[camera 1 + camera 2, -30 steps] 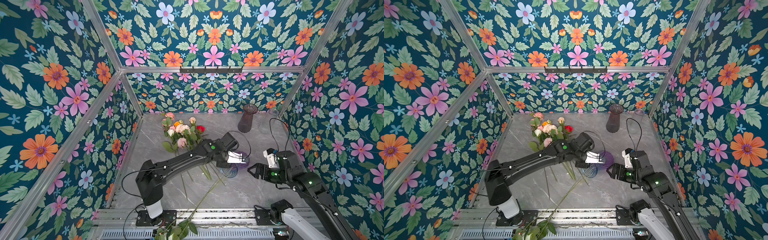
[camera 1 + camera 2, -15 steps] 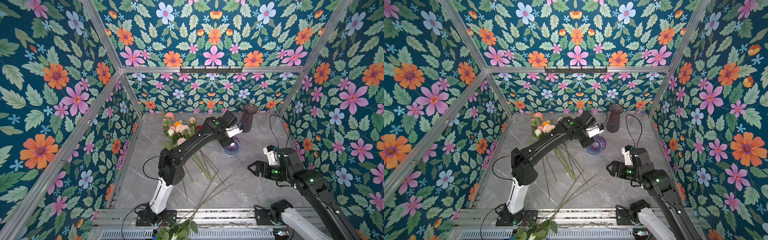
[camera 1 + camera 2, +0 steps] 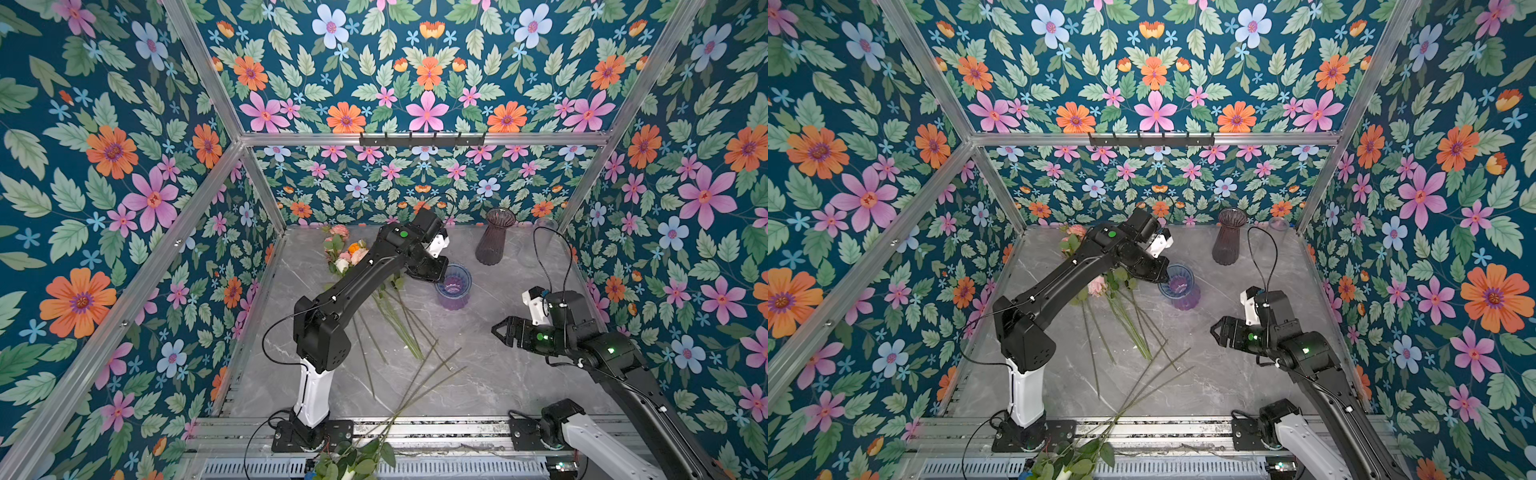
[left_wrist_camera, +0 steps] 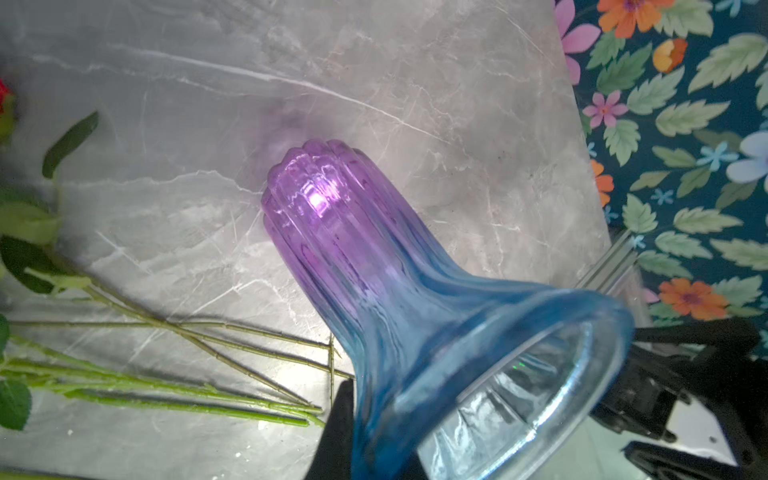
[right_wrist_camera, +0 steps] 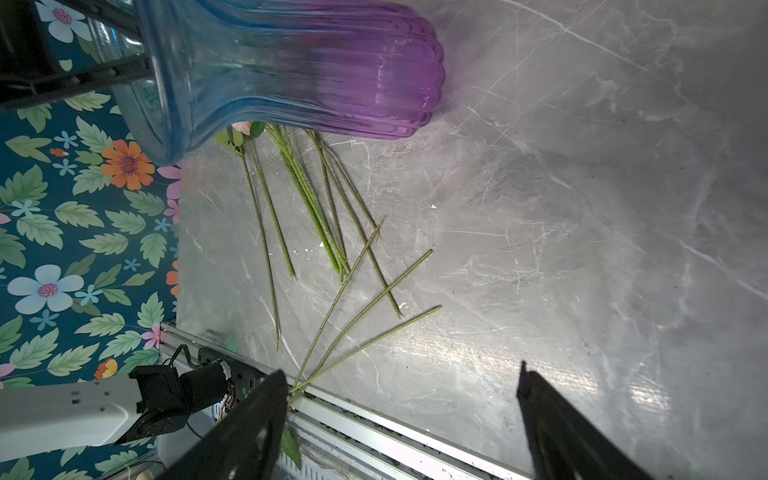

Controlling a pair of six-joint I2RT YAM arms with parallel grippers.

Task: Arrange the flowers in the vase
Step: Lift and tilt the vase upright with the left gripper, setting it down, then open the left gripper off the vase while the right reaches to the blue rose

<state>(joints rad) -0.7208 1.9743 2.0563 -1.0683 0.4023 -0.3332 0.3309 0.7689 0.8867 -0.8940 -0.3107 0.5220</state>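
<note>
A ribbed glass vase (image 3: 454, 286) (image 3: 1179, 289), blue at the flared rim and purple at the base, is held tilted mid-table. My left gripper (image 3: 439, 275) (image 3: 1162, 276) is shut on its rim; in the left wrist view one dark finger (image 4: 338, 415) lies outside the blue wall of the vase (image 4: 374, 270). The flowers (image 3: 349, 257) (image 3: 1096, 284) lie in a bunch to the vase's left, stems (image 3: 399, 320) pointing forward. My right gripper (image 3: 498, 332) (image 3: 1217, 332) (image 5: 401, 374) hangs open and empty to the right of the vase (image 5: 291, 70).
A dark purple vase (image 3: 494, 237) (image 3: 1228, 237) and a clear glass (image 3: 544, 226) (image 3: 1278, 226) stand at the back right. A few more flowers hang over the front rail (image 3: 357, 457), their long stems (image 3: 415, 386) crossing the table's front. Patterned walls close three sides.
My left arm has stretched out and carried the vase from the front middle of the table toward the back. The right gripper has barely moved and stays open.
</note>
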